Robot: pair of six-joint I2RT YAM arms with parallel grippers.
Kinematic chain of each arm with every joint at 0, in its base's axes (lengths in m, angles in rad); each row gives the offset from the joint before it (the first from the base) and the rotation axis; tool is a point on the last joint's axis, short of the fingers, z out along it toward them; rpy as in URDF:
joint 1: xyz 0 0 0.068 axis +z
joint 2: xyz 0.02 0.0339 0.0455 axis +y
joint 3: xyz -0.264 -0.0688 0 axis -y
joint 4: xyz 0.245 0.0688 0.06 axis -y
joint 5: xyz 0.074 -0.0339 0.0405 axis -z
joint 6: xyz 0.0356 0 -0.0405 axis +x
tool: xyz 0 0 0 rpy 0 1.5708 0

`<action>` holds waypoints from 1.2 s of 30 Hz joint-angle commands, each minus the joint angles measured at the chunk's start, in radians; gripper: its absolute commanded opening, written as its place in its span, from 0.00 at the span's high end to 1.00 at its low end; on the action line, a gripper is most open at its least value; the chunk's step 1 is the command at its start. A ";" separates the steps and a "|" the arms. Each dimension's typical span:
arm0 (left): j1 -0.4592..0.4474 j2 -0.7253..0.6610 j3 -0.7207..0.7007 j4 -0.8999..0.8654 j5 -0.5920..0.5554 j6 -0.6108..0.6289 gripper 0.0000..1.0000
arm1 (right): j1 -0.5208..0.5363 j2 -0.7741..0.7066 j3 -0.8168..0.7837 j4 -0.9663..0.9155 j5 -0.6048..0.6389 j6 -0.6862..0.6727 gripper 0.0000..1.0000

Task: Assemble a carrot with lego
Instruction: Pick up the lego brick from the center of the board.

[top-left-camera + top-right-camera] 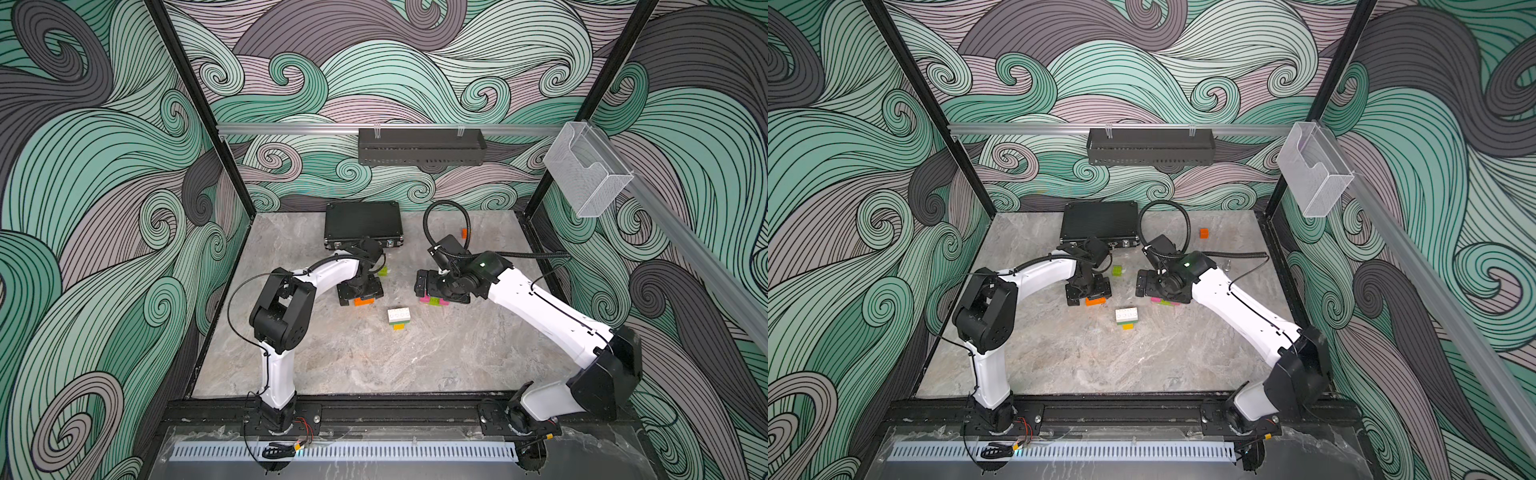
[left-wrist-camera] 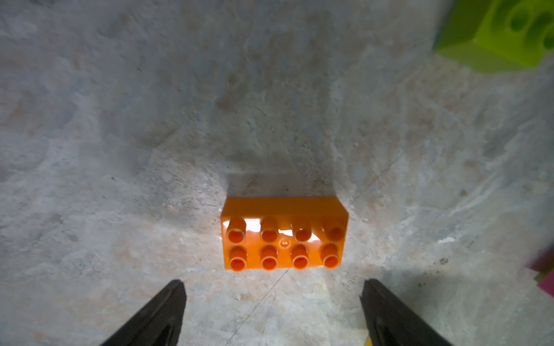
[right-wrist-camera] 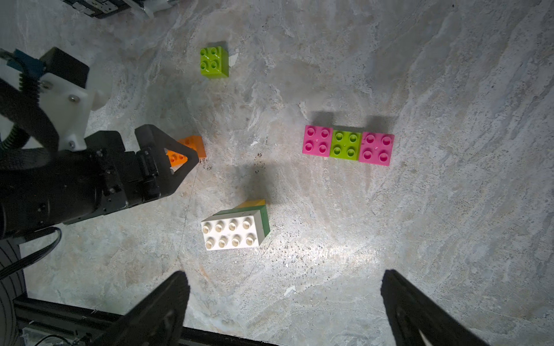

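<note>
L gripper [image 2: 272,289]: black fingers [image 2: 162,314] spread wide, nothing pinched, pointing down at the grey marbled tabletop [image 1: 332,353]. An orange oblong plastic brick w/ 2 rows of 4 studs [image 2: 284,233] lies studs-up just ahead of the tips and centred btwn them. The left wrist view shows it untouched. In both top views the gripper body covers most of it, so only its near edge shows.

R gripper [image 3: 284,277]: also spread wide and empty, hanging above bare table w/ no brick btwn the tips.

The carrot is only a starter stack [image 3: 232,232]: a white oblong brick on top, studs up, a dark green layer under it and a yellow piece at the base. It stands upright mid-table, nearer the front than both grippers and apart from every other piece.

A row of three square studded bricks, pink-lime-pink [image 3: 346,145], sits studs-up w/ sides touching, under the R wrist in the top views. Can't tell if they're clipped together.

A lone lime-green square brick [image 3: 214,62] sits near the L gripper on its far side, not touching it. A small orange cube [image 1: 1203,233] sits well apart, far right, beyond the R arm. A black ribbed briefcase [image 1: 361,222] lies flat and shut at the back edge, behind the L arm.
</note>
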 commanded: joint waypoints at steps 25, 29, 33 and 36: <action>-0.002 0.079 0.004 0.074 -0.066 -0.001 0.27 | -0.018 -0.021 -0.030 0.032 -0.024 0.011 0.00; -0.003 0.080 0.002 0.076 -0.065 0.001 0.34 | -0.018 -0.020 -0.030 0.032 -0.023 0.013 0.00; -0.003 0.078 -0.004 0.074 -0.068 0.003 0.44 | -0.018 -0.021 -0.032 0.033 -0.022 0.013 0.00; -0.003 0.067 0.000 0.053 -0.073 0.004 0.56 | -0.018 -0.025 -0.034 0.034 -0.020 0.013 0.00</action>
